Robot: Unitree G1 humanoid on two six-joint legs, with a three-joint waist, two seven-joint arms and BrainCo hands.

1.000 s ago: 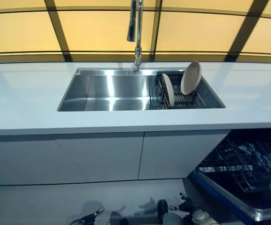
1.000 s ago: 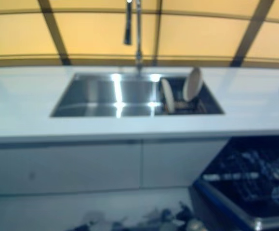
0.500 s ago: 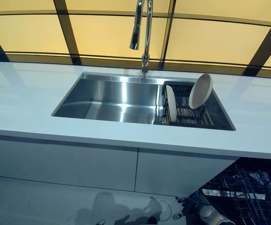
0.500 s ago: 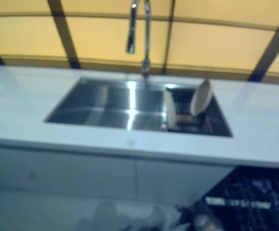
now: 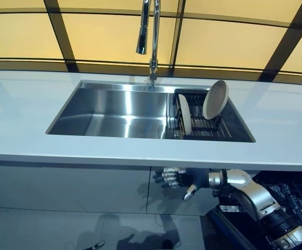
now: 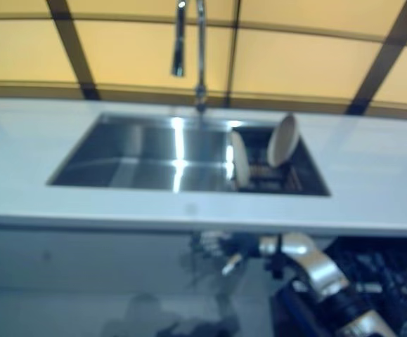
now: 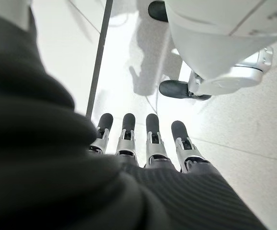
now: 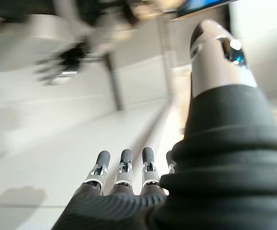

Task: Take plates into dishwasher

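Two pale plates stand on edge in a dark dish rack (image 5: 213, 127) at the right end of the steel sink (image 5: 109, 112): one upright (image 5: 184, 114), one leaning back at the rack's far right (image 5: 215, 99). My right hand (image 5: 184, 178) is open and empty, with straight fingers, held in front of the cabinet below the counter edge, under the rack. In the right wrist view (image 8: 124, 172) its fingers are straight. My left hand (image 7: 152, 139) is open and empty, hanging low over the floor. The dishwasher's lower rack (image 5: 291, 190) is pulled out at the lower right.
A tall faucet (image 5: 152, 36) stands behind the sink's middle. A white counter (image 5: 25, 120) runs to both sides of the sink. White cabinet doors (image 5: 62, 187) sit under it. A yellow window with dark bars is behind.
The view has shifted as the camera moved. My right arm has risen into view, with the hand now in front of the cabinet under the counter. The plates have not moved.
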